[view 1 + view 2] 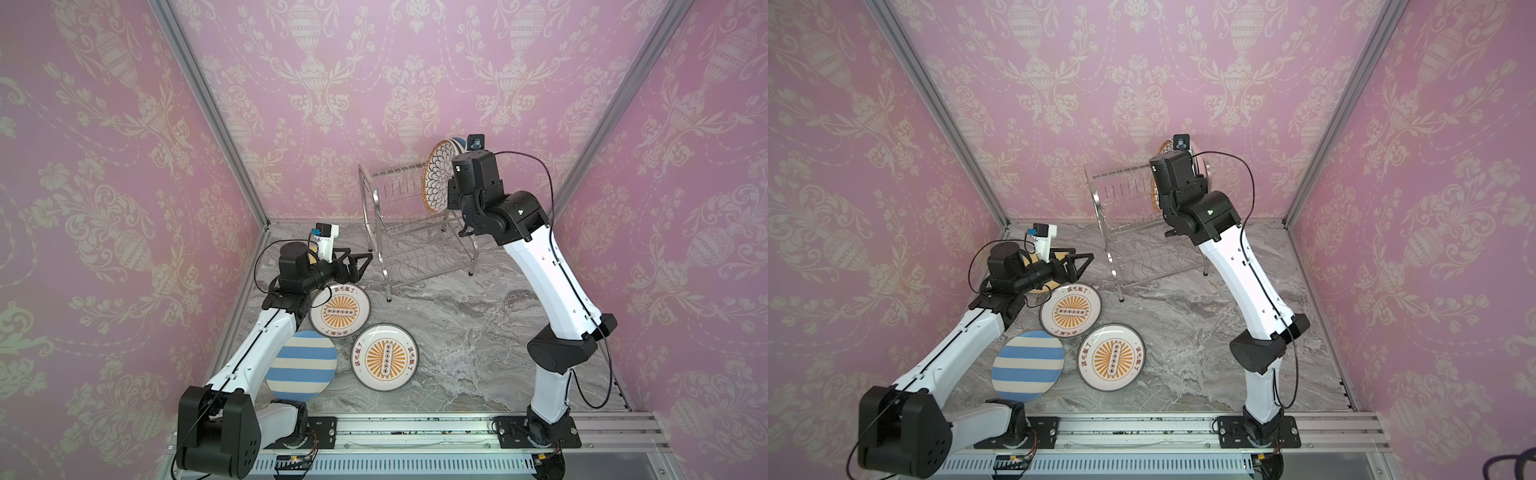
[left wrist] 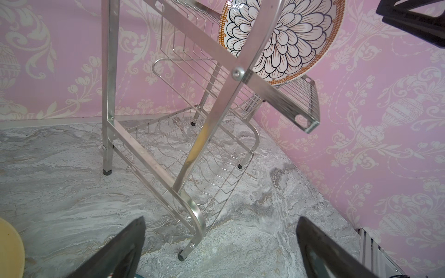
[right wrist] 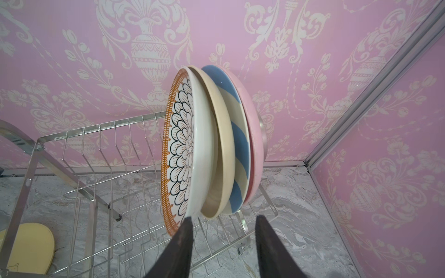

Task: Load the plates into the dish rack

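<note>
Flat near the grey marble tabletop's [image 1: 478, 332] front-left corner: a blue-and-white striped round plate [image 1: 301, 365], a white orange-sunburst plate [image 1: 384, 358] beside it, a second sunburst plate [image 1: 340, 311] behind. By the left edge, a plain yellow plate [image 2: 9, 248] beside the left gripper [image 2: 221, 217] — fingers spread, empty. Toward the back edge, the two-tier shiny steel wire dish rack [image 2: 238, 72]. Upright at its upper shelf's right end, a black-petal plate [image 3: 183, 154], a beige plate [image 3: 221, 149], another striped plate [image 3: 238, 154], a pink plate [image 3: 250, 134]. Right gripper [image 3: 224, 217] at their rims — fingers parted, gripping nothing, petal plate's rim by one fingertip [image 3: 186, 226].

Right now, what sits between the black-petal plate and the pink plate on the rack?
Two plates: the beige plate beside the black-petal plate, then the blue-white striped plate beside the pink plate, shown in the right wrist view.
</note>
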Motion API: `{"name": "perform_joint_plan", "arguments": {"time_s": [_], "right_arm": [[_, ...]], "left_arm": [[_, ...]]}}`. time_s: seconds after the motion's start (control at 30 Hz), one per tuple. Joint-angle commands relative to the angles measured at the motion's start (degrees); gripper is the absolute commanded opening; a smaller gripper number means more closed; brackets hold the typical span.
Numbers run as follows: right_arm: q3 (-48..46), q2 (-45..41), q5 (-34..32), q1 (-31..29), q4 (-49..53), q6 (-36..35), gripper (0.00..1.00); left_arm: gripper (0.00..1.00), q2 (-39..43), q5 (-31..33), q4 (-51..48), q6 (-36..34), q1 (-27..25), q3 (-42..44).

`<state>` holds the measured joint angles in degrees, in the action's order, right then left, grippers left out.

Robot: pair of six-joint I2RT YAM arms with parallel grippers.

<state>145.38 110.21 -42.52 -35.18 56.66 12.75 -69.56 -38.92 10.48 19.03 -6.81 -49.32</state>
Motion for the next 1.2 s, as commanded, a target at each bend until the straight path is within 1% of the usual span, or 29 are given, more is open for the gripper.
{"name": "perform_joint_plan", "arguments": {"time_s": [0.0, 0.1, 0.23, 0.5, 0.7, 0.83, 0.97, 1.17], "right_arm": [[4.1, 1.8, 2.2, -0.2, 2.7, 1.7, 0.4], [5.4, 2.8, 3.0, -0.2, 4.5, 3.1, 0.38], [4.1, 2.8, 1.5, -0.2, 5.5, 3.6, 0.38], [3.4, 4.8, 0.6, 0.1, 4.5, 3.4, 0.38], [3.0, 5.7, 1.6, 0.9, 4.1, 4.0, 0.38], [2.9, 6.1, 0.9, 1.2, 4.5, 4.5, 0.38], [0.4, 5.3, -0.5, 1.5, 4.1, 4.3, 0.39], [-1.9, 5.3, 0.2, 2.0, 1.4, 4.5, 0.4]], "left_arm": [[0.99, 1.2, -1.8, 0.3, 0.6, 0.4, 0.4], [0.99, 1.1, -1.7, 0.2, 0.4, 0.4, 0.4], [0.99, 0.9, -1.8, 0.6, 0.7, 0.4, 0.5], [0.99, 1.3, -1.8, 0.5, 0.5, 0.4, 0.7], [0.99, 1.2, -1.6, 0.3, 0.3, 0.4, 0.7], [0.99, 1.3, -1.6, 0.4, 0.2, 0.4, 0.8], [0.99, 1.2, -1.5, 0.5, 0.3, 0.5, 0.9], [0.99, 1.2, -1.4, 1.2, 0.5, 0.4, 1.3]]}}
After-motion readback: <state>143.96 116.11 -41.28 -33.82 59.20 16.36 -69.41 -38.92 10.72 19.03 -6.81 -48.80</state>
